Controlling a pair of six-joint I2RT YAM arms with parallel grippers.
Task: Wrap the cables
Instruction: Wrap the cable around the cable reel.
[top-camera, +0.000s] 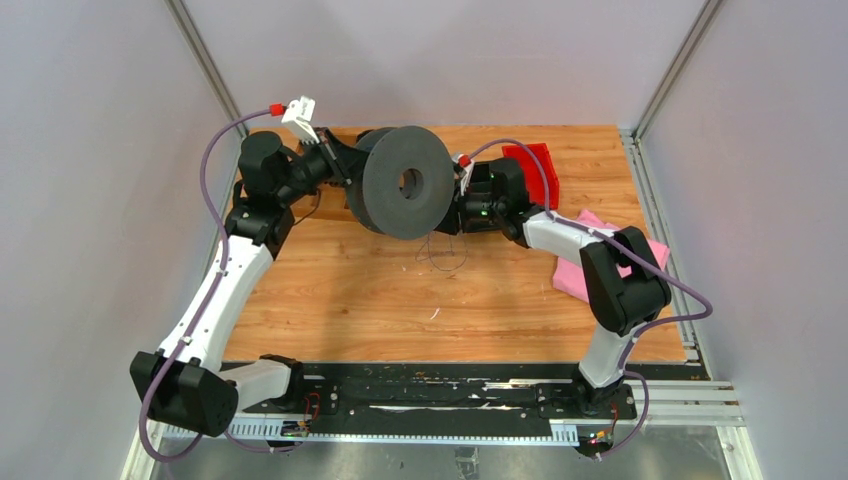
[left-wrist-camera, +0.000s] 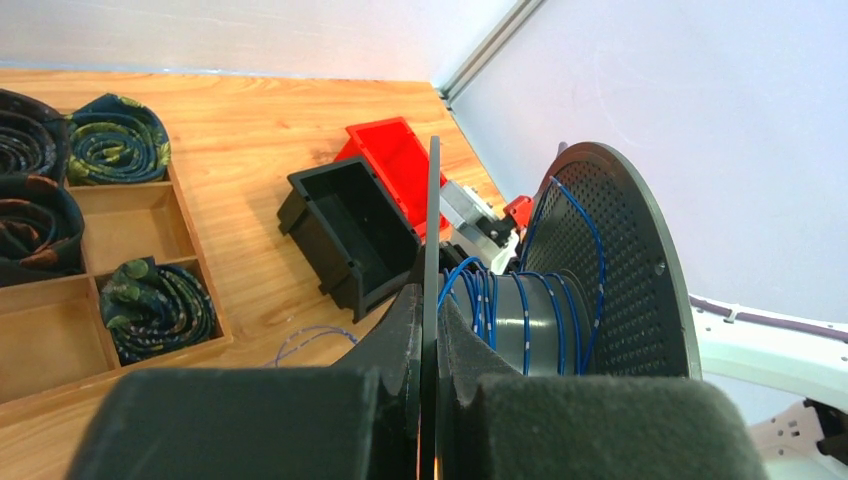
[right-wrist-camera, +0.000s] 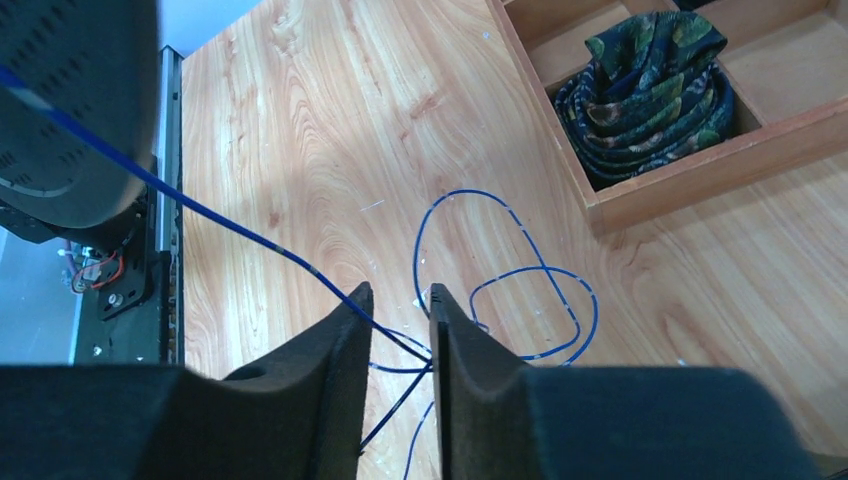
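Left gripper (left-wrist-camera: 432, 330) clamped on spool (top-camera: 407, 182) flange (held upright), right gripper (right-wrist-camera: 400, 345) beside spool, closing on blue cable (right-wrist-camera: 200, 212).

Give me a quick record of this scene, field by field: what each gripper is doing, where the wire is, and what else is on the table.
left gripper: shut on the near flange of the grey spool, holding it off the table
right gripper: fingers closing on the blue wire, which runs up to the spool
wire on spool: a few loose turns on the core
slack wire: loops lying on the wooden table
other items: black bin, red bin, wooden tray with rolled ties, pink cloth
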